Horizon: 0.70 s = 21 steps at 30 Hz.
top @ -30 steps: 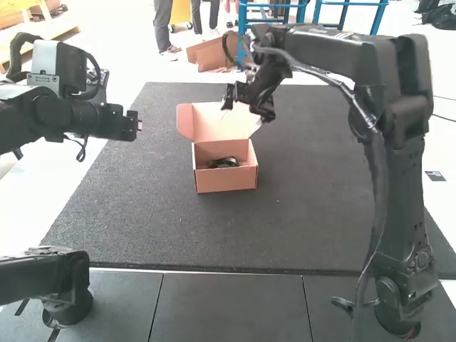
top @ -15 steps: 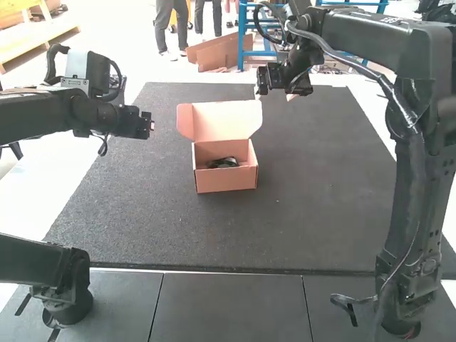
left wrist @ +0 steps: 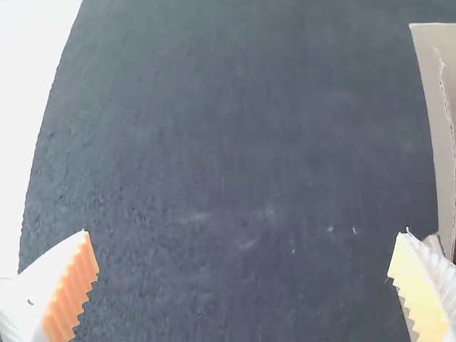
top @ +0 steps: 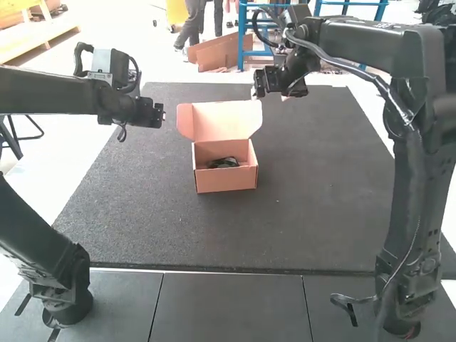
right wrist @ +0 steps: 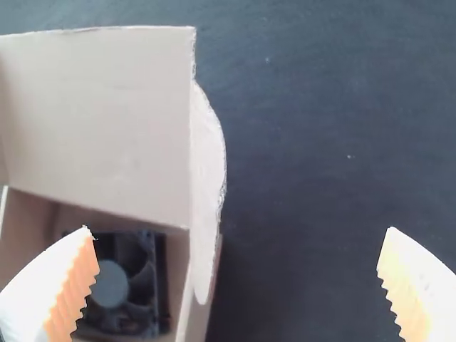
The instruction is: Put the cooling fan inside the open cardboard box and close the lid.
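A small cardboard box (top: 225,175) stands open on the black mat, its lid (top: 219,120) upright at the back. The black cooling fan (top: 224,162) lies inside the box; the right wrist view shows the fan (right wrist: 122,283) under the raised lid (right wrist: 100,121). My left gripper (top: 154,115) hangs open just left of the lid's side flap, and the box edge (left wrist: 436,107) is at one side of its view. My right gripper (top: 279,82) hangs open above and behind the lid's right corner, holding nothing.
The black mat (top: 306,185) covers most of the table, with bare room around the box. Another cardboard box (top: 217,51) and blue frames (top: 263,18) stand on the floor beyond the mat's far edge.
My right gripper rose from the lid's right flap up and back to the right. My left gripper moved right, closer to the lid's left flap. The box and fan stayed put.
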Available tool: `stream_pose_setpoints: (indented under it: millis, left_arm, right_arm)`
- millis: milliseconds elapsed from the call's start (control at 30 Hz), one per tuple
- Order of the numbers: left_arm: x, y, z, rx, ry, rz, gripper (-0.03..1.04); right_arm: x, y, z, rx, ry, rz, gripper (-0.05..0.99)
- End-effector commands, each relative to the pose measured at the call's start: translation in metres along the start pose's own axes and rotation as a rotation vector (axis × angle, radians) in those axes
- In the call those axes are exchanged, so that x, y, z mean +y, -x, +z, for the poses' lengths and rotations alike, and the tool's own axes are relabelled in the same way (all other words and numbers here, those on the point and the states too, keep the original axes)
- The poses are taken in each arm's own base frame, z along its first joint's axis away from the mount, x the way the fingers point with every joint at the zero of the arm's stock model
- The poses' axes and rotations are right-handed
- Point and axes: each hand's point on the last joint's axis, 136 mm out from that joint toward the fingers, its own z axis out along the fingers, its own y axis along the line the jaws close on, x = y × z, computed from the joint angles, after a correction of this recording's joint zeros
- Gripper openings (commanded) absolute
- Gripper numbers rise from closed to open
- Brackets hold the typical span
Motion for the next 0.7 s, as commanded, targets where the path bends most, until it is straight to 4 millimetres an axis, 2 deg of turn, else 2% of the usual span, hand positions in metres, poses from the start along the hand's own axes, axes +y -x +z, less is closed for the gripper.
stream_pose_setpoints:
  millis: [0, 367, 600, 667]
  left_arm:
    - [-0.001, 0.019, 0.008, -0.034, 0.008, -0.009, 0.97]
    - [-0.003, 0.037, 0.043, -0.042, 0.015, -0.012, 0.97]
    - [-0.004, 0.043, 0.053, -0.043, 0.017, -0.016, 0.97]
    - [-0.005, 0.045, 0.053, -0.045, 0.007, -0.024, 0.97]
  right_arm:
    - [0.001, 0.005, 0.005, -0.01, 0.041, 0.008, 0.9]
    - [0.009, 0.026, 0.018, -0.045, 0.096, 0.02, 0.9]
    - [0.003, 0.04, 0.025, -0.063, 0.11, 0.032, 0.9]
    - [0.002, 0.037, 0.028, -0.049, 0.122, 0.04, 0.9]
